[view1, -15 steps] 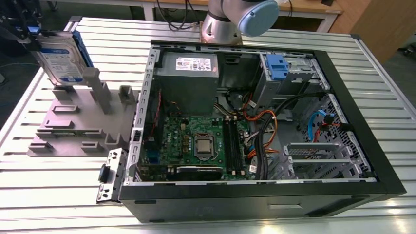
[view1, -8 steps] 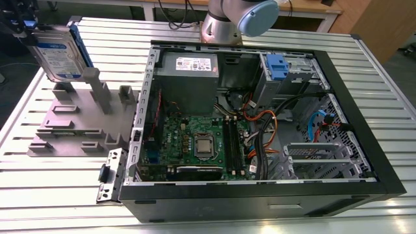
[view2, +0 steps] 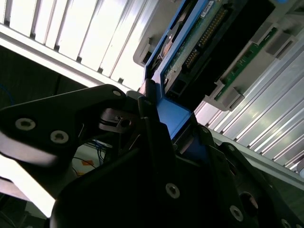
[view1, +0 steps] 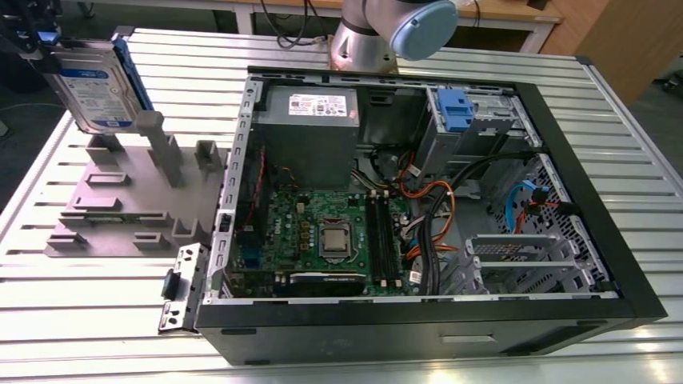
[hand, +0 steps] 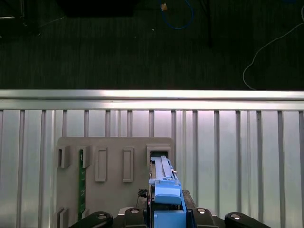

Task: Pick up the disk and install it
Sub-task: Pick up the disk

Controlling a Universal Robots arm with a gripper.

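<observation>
The gripper [view2: 159, 121] is clamped on the blue frame edge of the disk [view1: 98, 86]; this hold leaves the label face untouched. The disk stands upright over the grey fixture [view1: 128, 192], in line with its slots, well apart from the open computer case [view1: 248, 160]; whether it clears the slot cannot be told.

Both wrist views close on disk [hand: 166, 195]

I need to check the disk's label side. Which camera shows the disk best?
The exterior view: the disk shows its labelled face and blue frame there. The second wrist view shows its connector end, clamped in the end effector; the first wrist view shows it edge-on.
</observation>
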